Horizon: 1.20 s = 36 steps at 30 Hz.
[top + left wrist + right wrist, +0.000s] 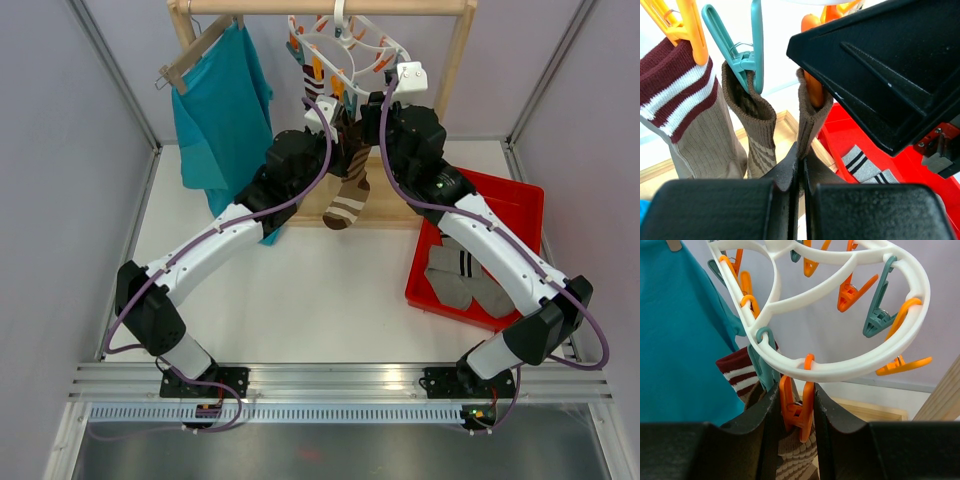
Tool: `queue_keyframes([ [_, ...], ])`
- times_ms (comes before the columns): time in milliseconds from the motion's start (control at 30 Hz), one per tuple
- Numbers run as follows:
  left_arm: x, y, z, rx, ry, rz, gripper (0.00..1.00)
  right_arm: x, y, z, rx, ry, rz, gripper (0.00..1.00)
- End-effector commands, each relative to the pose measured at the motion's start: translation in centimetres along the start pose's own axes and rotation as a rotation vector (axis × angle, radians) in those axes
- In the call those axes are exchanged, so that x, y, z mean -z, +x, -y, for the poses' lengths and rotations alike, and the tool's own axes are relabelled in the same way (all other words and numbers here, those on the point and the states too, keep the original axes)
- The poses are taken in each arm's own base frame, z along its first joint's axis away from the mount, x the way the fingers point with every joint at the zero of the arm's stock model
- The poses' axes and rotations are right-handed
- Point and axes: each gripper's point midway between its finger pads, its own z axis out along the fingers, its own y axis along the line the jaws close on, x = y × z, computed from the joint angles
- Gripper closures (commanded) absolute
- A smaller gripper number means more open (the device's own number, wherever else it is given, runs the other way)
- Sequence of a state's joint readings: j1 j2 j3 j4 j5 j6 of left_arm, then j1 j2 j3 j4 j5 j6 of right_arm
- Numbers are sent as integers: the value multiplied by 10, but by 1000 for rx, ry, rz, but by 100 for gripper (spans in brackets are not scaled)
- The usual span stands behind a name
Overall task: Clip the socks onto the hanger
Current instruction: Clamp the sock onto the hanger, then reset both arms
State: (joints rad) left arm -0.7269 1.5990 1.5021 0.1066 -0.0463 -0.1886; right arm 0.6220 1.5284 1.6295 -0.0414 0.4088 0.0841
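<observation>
Hanging toward 12 o'clock above the desk [300, 290], the white hanger [350, 45] carried striped socks [348, 200]. The left end effector [801, 170] was fully closed, pinching a taupe sock [810, 120] whose cuff met an orange clip [796, 416]; the right end effector [795, 402] stood partly open, its fingers [771, 410] squeezing that clip's sides. More socks [462, 278] lay in the red tray [515, 210] toward 3 o'clock.

In the right wrist view the hanger [840, 367] runs off the top edge and the right gripper [796, 392] hides most of the sock [796, 460] under the orange clip [792, 415]; overhead, the right arm [500, 250] covers part of the grey socks [455, 282].
</observation>
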Motion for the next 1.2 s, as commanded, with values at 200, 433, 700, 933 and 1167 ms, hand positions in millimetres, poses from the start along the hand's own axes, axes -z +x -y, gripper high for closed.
queue_keyframes([
  [200,0,-35,14,31,44,81,96,17,-26,-1,-43,-25,33,44],
  [433,-1,-34,15,32,47,79,89,22,-30,0,-60,-24,26,29],
  [700,10,-38,15,17,47,78,50,47,-44,10,-91,-8,2,12],
  [933,52,-55,1,-10,-24,85,38,92,-53,48,-115,106,3,2],
  [1167,119,-58,-38,-6,-231,28,1,101,-30,71,-140,146,-92,2],
])
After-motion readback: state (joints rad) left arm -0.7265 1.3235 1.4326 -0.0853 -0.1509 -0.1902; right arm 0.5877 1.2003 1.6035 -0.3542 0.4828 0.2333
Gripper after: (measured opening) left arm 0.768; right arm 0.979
